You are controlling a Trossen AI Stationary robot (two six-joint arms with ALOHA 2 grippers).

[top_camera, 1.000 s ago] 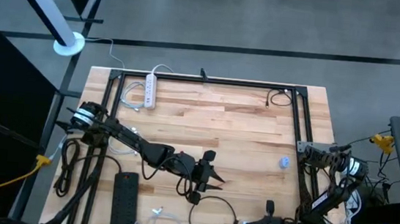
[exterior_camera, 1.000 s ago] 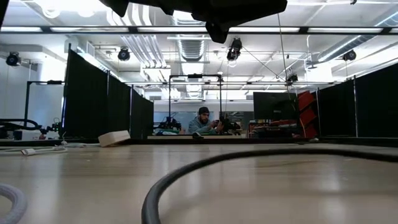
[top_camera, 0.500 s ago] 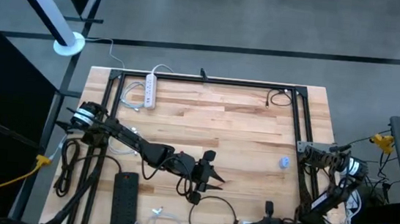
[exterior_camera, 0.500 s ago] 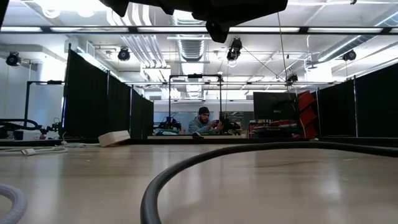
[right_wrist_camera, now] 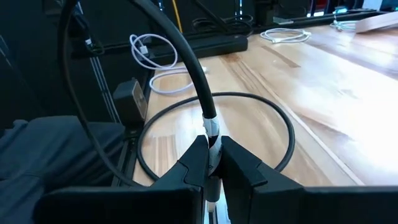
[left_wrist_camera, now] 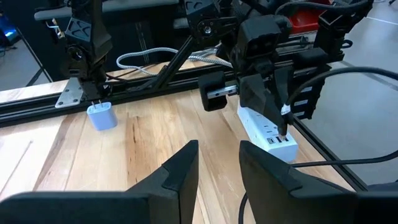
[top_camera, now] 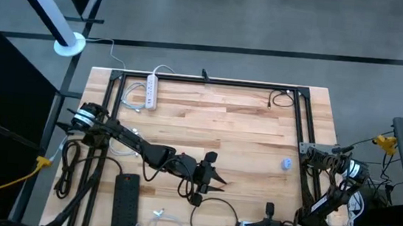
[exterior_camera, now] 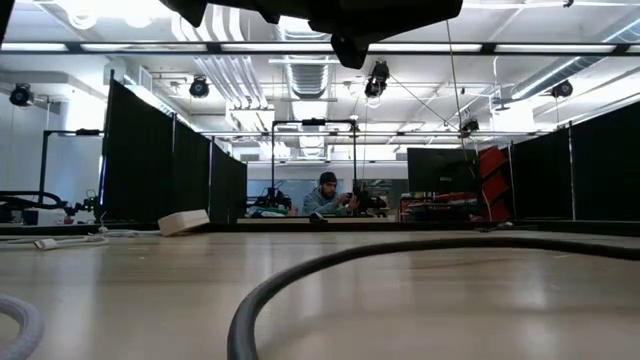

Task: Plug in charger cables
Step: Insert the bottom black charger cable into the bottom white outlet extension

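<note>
Wooden table (top_camera: 208, 121), butcher-block top, edged by a black metal frame (top_camera: 208, 80). White power strip (top_camera: 151, 92) at the far left corner, lying along the frame. Black power strip (top_camera: 125, 206) at the near left edge. Small blue-white adapter (top_camera: 286, 163) near the right frame rail, standing upright in the left wrist view (left_wrist_camera: 101, 115). Yellow cord (top_camera: 10, 180) off the table's left side. Person (exterior_camera: 326, 196) seated in the room beyond, between black curtains (exterior_camera: 160, 165).
</note>
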